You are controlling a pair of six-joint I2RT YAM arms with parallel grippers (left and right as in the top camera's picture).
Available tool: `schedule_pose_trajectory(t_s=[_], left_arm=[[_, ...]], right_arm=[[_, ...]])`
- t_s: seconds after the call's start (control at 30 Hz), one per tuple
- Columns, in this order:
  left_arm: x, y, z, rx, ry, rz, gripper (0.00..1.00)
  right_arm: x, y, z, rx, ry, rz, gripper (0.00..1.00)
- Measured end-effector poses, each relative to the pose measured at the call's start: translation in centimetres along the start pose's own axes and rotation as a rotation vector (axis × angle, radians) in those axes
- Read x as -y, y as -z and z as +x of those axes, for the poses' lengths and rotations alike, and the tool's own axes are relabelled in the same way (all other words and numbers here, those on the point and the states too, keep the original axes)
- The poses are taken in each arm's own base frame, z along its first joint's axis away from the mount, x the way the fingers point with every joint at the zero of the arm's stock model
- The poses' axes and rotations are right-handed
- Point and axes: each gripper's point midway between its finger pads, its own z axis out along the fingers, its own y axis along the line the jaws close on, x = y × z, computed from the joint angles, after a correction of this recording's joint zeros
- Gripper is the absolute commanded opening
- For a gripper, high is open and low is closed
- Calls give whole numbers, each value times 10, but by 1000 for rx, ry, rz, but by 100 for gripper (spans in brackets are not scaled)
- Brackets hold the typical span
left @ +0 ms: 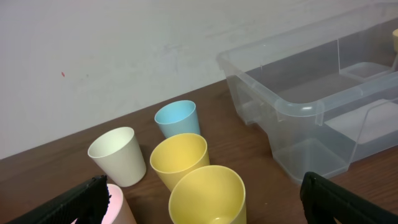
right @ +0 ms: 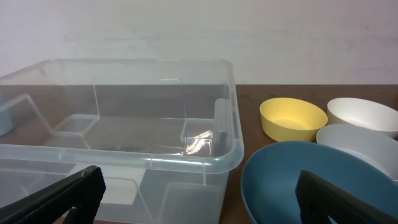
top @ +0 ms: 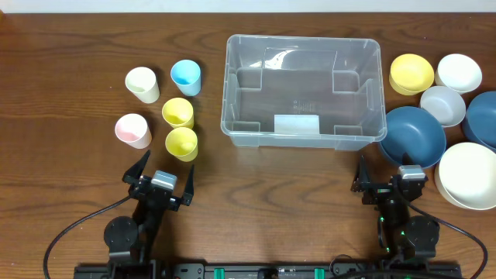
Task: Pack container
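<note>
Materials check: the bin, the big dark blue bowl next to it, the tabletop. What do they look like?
Container: clear plastic, glossy; the table shows through its walls, and there are highlights on the rim. Dark blue bowl: likely opaque plastic or melamine, satin; even colour, no sharp glare. Table: dark brown wood grain, low sheen; solid wood or laminate, cannot tell.

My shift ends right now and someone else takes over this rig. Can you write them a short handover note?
Left gripper: open, empty, just short of the five cups.
Right gripper: open, empty, beside the large blue bowl.
Clear container: mid-table, nothing inside.
Cups stand to its left, six bowls to its right.
Done: nothing packed yet.
Left: presumably all cups and bowls go into the container.
</note>
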Motion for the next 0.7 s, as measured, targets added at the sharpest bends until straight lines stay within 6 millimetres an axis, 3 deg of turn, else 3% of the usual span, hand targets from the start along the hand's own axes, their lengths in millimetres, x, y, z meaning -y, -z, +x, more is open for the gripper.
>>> schedule_pose_trajectory(t_s=[0.37,0.53,0.63,0.7], left_arm=[[0,0,0,0,0,0,98],[0,0,0,0,0,0,98],[0,0,0,0,0,0,98],[0,0,0,-1,1,0,98]], right_arm=[[-1,0,-3,11,-126,-4,99],[-17,5,-42,147,-171,-105,99],[-29,14,-63,137,-155,-165,99],[-32,26,-89,127,-131,-164,99]])
